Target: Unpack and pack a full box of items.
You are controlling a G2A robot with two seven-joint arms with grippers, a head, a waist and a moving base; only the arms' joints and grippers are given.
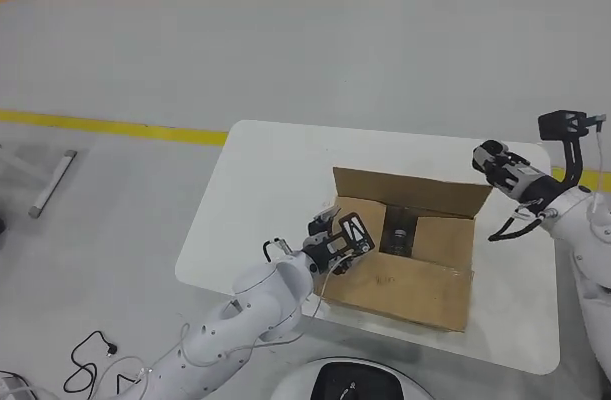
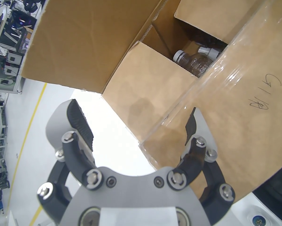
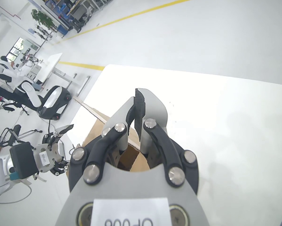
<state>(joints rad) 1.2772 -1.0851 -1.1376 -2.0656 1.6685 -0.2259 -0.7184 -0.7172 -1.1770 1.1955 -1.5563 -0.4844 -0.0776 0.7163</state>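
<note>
Now, from above you have a white table with rounded corners. The brown cardboard box sits on its right half. The top is open, the far flap stands up and the near one is folded in flat. Your left claw is at the box's left side, just over the rim. Your right claw hangs by the box's far right corner, apart from the cardboard.

Next, your left wrist camera looks along the box's side and down into the opening. The left claw's jaws stand wide apart with nothing gripped between them. One black ribbed pad shows plainly over the bare tabletop. The other finger lies against the near flap, which is smooth board with a glossy strip of clear tape along its edge. The flap's taped corner sits between the two fingers. Inside the box, between the short folded flaps, lies a clear ridged plastic bottle with a white cap, and another white cap shows just beside it.

Lastly, in your right wrist camera the right claw's jaws are drawn together, the toothed black pads all but meeting, with nothing held. It hangs over the box's edge, and the smooth white tabletop stretches beyond.
</note>
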